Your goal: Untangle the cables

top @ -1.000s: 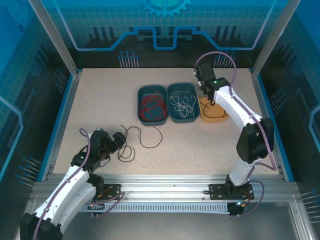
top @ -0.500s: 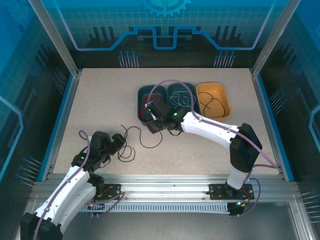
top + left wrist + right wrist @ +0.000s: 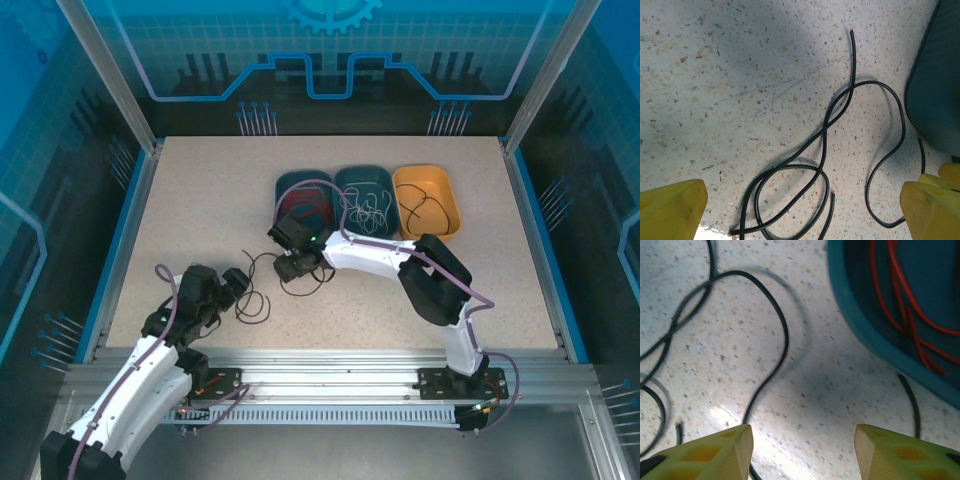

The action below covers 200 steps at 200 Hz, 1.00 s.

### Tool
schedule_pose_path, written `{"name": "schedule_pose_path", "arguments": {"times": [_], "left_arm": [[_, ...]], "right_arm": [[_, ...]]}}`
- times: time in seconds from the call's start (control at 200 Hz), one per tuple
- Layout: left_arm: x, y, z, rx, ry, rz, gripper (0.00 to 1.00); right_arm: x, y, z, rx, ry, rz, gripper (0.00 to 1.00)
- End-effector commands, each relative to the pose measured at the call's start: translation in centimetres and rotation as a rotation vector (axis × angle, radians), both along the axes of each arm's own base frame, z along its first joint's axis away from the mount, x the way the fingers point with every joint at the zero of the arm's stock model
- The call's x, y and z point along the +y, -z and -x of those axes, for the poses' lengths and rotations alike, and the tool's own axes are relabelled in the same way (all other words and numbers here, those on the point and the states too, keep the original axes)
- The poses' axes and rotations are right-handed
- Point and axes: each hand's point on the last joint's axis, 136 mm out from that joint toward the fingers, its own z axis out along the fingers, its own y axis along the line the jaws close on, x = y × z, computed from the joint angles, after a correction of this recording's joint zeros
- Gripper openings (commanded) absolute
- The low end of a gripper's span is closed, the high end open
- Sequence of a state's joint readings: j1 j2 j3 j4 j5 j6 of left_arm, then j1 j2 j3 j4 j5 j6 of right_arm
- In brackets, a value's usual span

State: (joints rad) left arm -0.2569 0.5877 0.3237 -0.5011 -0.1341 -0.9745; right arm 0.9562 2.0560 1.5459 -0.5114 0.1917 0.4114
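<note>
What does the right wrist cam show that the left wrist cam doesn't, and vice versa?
Right wrist, not left: red cables lying inside the teal tray.
Left wrist, not right: more of the black cables crossing one another in loops, with one free end lying loose on the surface.
Shared: black cable on the speckled table, what looks like the teal tray's edge, and each camera's own yellow fingers. The left gripper and the right gripper are both open above the table and hold nothing.
</note>
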Motion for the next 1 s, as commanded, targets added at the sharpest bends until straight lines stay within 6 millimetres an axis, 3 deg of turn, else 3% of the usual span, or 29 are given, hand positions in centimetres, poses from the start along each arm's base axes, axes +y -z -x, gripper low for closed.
{"name": "schedule_pose_path", "arguments": {"times": [0.0, 0.41, 0.515, 0.6, 0.745, 0.996], "left_arm": [[0.3, 0.6, 0.4, 0.021, -0.028, 0.009, 0.99], [0.1, 1.1, 0.7, 0.035, -0.015, 0.016, 0.99], [0.2, 1.2, 0.8, 0.036, -0.016, 0.013, 0.99], [0.2, 1.2, 0.8, 0.036, -0.014, 0.011, 0.99], [0.1, 1.1, 0.8, 0.032, -0.004, 0.011, 0.99], [-0.5, 0.3, 0.4, 0.006, 0.044, 0.014, 0.99]], "right_arm": [[2.5, 0.2, 0.3, 0.008, -0.022, -0.042, 0.57], [3.9, 4.3, -1.3, -0.024, -0.059, 0.080, 0.51], [4.4, 4.6, -1.4, -0.023, -0.079, 0.072, 0.42], [4.6, 4.4, -1.3, -0.029, -0.096, 0.069, 0.27], [4.8, 2.2, -1.2, -0.061, -0.122, 0.024, 0.00], [4.5, -4.7, -0.7, -0.153, -0.148, -0.095, 0.00]]}}
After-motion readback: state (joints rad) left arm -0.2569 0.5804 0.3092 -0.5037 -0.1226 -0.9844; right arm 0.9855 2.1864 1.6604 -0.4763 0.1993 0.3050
